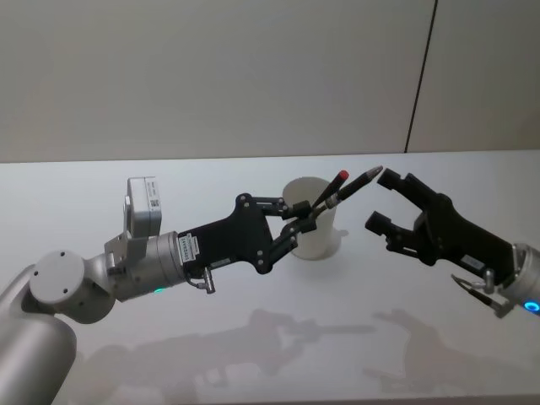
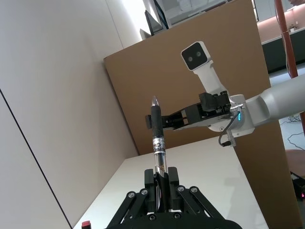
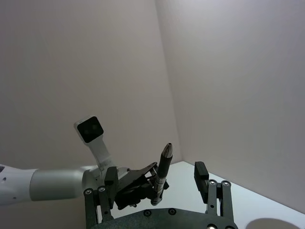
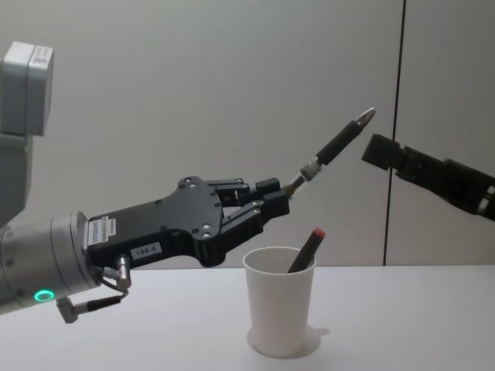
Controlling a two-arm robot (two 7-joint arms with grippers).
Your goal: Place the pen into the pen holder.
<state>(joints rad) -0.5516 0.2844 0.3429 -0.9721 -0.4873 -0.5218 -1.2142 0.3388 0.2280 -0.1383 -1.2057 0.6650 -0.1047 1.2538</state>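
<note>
Aloft over the white paper cup (image 4: 278, 309), the left gripper (image 4: 274, 202) clamps a black pen (image 4: 336, 145) angled toward two o'clock, where the right gripper (image 1: 384, 201) hangs, fingers apart; the wrist label (image 4: 101, 226) is too small to read.

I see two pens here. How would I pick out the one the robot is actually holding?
Find the white paper cup on the white table. Just above its rim the left gripper clamps a pen that slants up into the air. It is black with a silver tip, unlike the red-ended pen standing inside the cup.
</note>
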